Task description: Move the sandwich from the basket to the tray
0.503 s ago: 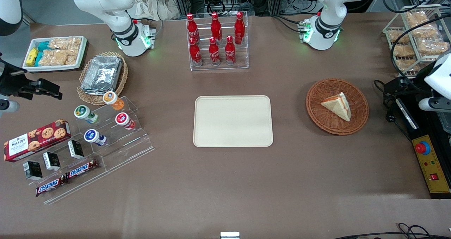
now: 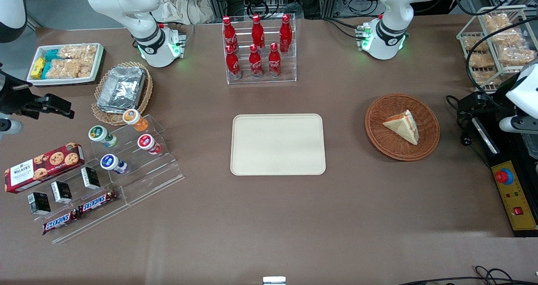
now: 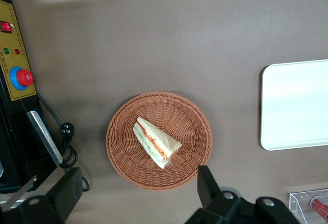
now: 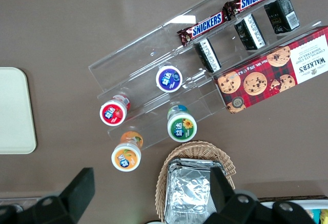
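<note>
Your left arm's pincer point(image 3: 136, 196) hangs high above the brown surface point(image 2: 378, 209), fingers point(image 3: 207, 183) spread wide, holding nothing. From the wrist camera it looks straight down on the round reddish-brown woven wicker basket point(image 3: 123, 157), one finger on either side of the basket's outline but well clear above it.

The small triangular sandwich wedge, pale white bread with orange-red and green filling along its cut edge point(image 3: 155, 141), lies on its side in the middle of the basket point(image 2: 380, 135). In the front view the wedge point(image 2: 403, 125) shows the orange edge on top.

The flat rectangular cream-beige plastic tray with rounded corners point(image 2: 278, 144) sits well apart from the basket, mid-surface toward the parked arm's end, nothing on it. A yellow control box with a red button point(image 2: 513, 194) lies at the working arm's end.
</note>
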Controlling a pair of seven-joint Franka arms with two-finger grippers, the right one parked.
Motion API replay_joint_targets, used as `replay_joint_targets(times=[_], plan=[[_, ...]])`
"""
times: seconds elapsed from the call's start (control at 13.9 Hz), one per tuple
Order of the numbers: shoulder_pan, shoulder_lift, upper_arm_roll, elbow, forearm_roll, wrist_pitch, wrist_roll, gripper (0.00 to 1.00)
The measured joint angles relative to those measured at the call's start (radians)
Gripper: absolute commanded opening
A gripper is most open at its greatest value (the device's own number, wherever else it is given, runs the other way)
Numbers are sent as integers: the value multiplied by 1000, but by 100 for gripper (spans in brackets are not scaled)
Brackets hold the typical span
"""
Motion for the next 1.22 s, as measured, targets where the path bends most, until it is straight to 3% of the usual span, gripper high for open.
replay_joint_targets(times=[0.79,1.01,1.22], plan=[[6,-1,3,-14,-1,-65,-1,100],[29,-29,3,-97,-2,-43,-4,100],[35,-112,5,-290,-3,94,-53,100]])
